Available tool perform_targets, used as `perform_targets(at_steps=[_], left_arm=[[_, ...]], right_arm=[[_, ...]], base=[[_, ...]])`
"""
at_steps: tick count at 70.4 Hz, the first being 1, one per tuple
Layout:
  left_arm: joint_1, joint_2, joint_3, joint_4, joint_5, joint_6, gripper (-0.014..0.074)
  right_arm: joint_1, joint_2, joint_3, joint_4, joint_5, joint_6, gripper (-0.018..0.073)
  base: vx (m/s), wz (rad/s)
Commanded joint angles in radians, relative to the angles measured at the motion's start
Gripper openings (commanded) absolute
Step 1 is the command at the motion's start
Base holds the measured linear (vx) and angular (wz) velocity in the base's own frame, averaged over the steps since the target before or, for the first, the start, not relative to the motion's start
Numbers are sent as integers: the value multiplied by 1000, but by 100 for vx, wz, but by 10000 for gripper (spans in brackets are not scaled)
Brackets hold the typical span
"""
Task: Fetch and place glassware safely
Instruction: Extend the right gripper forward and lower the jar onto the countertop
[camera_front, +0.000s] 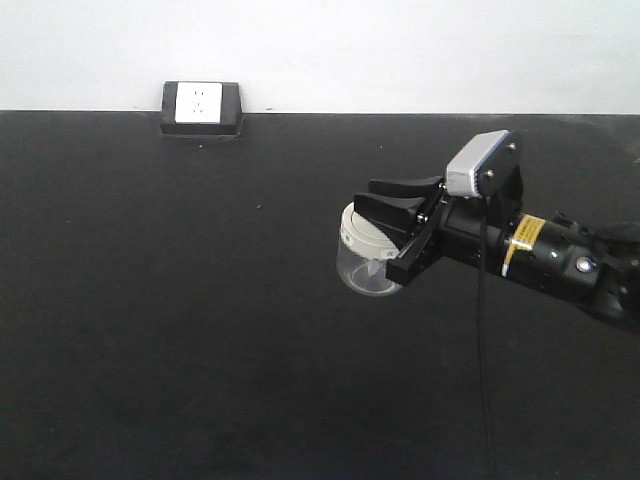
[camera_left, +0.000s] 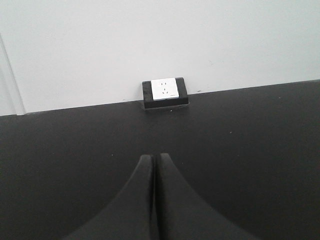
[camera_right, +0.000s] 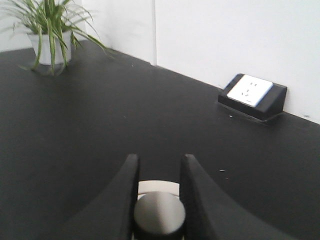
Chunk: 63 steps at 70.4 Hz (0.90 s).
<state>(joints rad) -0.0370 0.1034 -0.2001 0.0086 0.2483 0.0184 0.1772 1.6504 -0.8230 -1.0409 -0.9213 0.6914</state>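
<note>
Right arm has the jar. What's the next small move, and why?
Probably level the wrist and ease straight down. The right gripper clamps the glass jar at its lid, the jar looks tilted, and only black table lies below it; open only once the base rests.

Half covered by the black right tool (camera_front: 363, 196) in the front view: round off-white lid (camera_front: 356, 233) of the small squat clear glass jar (camera_front: 368, 268). Cut off by the bottom edge: black left tool (camera_left: 155, 159). Cropped at the top, blurred: green potted plant (camera_right: 47, 20). Too small to read: yellow arm label (camera_front: 521, 244).
</note>
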Motion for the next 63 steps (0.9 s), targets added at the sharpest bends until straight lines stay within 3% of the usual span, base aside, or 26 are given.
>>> perform_targets(at_steps=[1,10,36,63], left_arm=[[2,12,-30,-9,-71,-5,-7],[2,12,-30,-9,-71,-5,-7],[2,12,-30,-9,-71,-5,-7],[2,12,-30,-9,-71,-5,-7]], right_arm=[[-14,32,-103,14,-102,-74,-1],[-14,132,-186,16,-125,-170,-1],[-14,351,-286,46,-238,-209,-1],[-14,442,-286,74,-247,-283,-1]], base=[[0,0],[0,0],[0,0],[0,0]])
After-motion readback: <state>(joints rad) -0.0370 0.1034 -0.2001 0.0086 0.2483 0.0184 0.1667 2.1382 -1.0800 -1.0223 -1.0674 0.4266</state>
